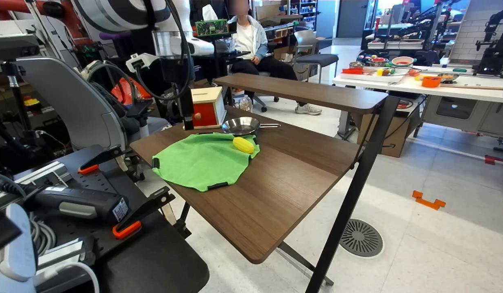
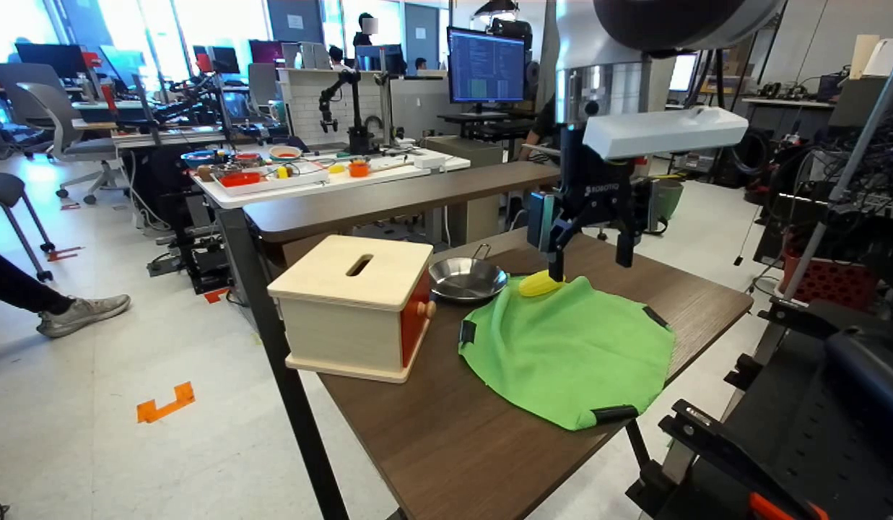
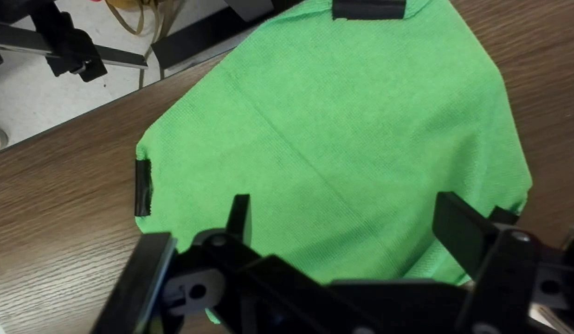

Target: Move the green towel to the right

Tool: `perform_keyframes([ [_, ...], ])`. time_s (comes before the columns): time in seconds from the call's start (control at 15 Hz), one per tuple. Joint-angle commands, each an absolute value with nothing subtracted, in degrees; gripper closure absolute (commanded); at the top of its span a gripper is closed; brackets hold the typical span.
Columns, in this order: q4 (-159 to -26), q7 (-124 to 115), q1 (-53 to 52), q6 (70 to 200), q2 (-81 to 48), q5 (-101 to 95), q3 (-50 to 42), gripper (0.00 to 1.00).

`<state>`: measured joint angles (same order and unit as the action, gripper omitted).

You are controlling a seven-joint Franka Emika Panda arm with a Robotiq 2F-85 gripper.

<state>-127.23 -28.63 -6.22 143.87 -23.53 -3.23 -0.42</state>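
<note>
Nearest the wrist camera, my gripper (image 3: 345, 215), spread wide, spans the lower frame; the green towel (image 3: 324, 139) lies beyond, at centre. In an exterior view, it lies right of centre, the wooden box (image 2: 351, 318) to its left. In an exterior view, it lies left of centre, the yellow object (image 1: 243, 145) on top.

Gripper (image 2: 590, 261) vert., w/ fingers (image 2: 624, 250) apart
</note>
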Motion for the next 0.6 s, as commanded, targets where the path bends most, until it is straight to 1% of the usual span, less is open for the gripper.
perform_keyframes([
  [0.0, -124.95, -30.23, -8.74, 145.3, -27.15, -5.09, -3.98, 0.0],
  [0.4, -121.78, -30.29, -10.24, 146.59, -32.48, -4.55, -6.35, 0.0],
  [0.53, -121.19, -30.64, -10.91, 149.8, -34.72, -4.57, -7.18, 0.0],
])
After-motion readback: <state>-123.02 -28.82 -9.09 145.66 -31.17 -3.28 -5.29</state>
